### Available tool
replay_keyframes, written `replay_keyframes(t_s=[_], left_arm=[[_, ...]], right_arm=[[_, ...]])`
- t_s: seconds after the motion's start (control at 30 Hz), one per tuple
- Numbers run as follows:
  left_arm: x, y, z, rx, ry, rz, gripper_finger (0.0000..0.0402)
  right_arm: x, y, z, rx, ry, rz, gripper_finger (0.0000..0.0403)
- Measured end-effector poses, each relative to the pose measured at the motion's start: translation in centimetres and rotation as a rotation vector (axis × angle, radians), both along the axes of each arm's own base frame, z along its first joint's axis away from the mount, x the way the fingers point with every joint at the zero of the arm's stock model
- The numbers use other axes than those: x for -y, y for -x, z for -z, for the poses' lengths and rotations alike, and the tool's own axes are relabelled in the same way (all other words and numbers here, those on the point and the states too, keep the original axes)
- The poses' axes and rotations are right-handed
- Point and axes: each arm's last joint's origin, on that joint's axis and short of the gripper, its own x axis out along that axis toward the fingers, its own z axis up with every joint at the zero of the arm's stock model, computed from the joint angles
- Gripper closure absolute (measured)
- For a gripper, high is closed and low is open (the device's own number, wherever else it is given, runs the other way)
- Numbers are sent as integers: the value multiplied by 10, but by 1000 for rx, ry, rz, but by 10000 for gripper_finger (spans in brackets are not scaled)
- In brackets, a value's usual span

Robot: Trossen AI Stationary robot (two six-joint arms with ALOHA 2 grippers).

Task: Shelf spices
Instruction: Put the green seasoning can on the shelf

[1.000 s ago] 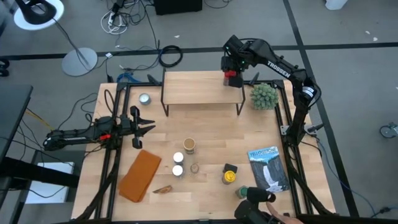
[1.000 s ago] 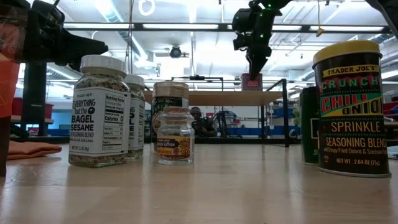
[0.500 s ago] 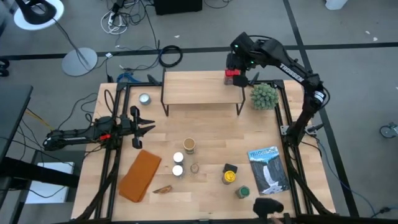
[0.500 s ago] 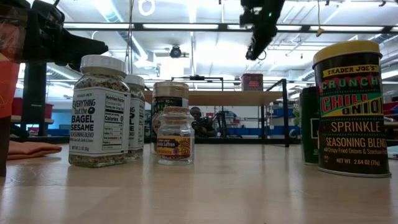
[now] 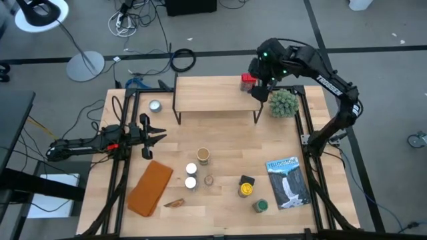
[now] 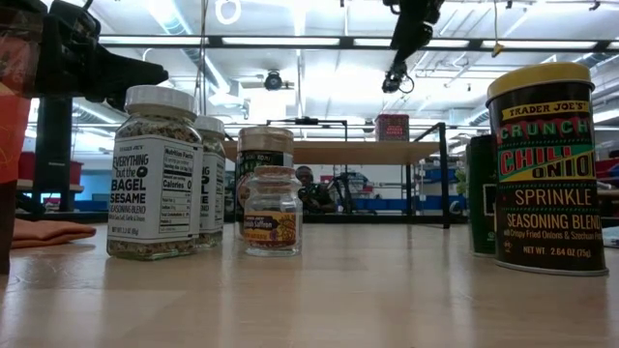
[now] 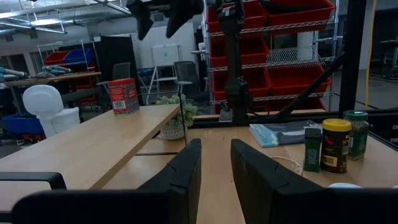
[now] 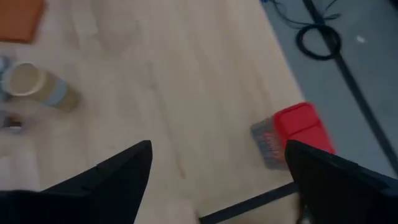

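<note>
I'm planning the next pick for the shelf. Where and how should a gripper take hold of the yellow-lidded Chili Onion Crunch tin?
Grip the Chili Onion Crunch tin around its round body just below the yellow lid, coming down from above. It stands upright on the table; the high view shows a dark jar close behind it, so probably close the fingers on the two sides clear of that.

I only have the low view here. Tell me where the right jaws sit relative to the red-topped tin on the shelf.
Observer: From above, the right gripper hangs over the shelf's right end, beside the red-topped tin, not over it.
Operator: Report whether it holds anything.
Observer: Its wrist view shows the jaws spread wide and empty, the tin standing free on the wooden top.
Operator: Give me the left arm.
Observer: The left gripper waits at the table's left edge, jaws open, above the orange cloth.
</note>
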Motion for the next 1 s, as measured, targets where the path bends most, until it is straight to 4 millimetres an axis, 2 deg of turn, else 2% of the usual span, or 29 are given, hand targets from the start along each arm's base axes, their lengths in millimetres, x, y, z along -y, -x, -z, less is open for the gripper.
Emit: replay_keyframes(t_s=[0.17, 0.3, 0.57, 0.7, 0.77, 0.87, 1.0], left_arm=[[0, 0, 0, 0, 0, 0, 310], [0, 0, 0, 0, 0, 0, 310], [0, 0, 0, 0, 0, 0, 310], [0, 0, 0, 0, 0, 0, 310], [0, 0, 0, 0, 0, 0, 310], [0, 0, 0, 0, 0, 0, 310], [0, 0, 0, 0, 0, 0, 310]], right_arm=[[-13, -11, 5, 59, -113, -92, 39], [-18, -22, 23, 39, -151, -125, 37], [-22, -35, 89, -80, -210, -97, 41], [-32, -29, 125, -154, -186, -49, 45], [-41, -21, 136, -158, -176, -31, 48], [-57, -7, 146, -114, -163, -4, 53], [-83, 15, 149, -19, -133, 32, 57]])
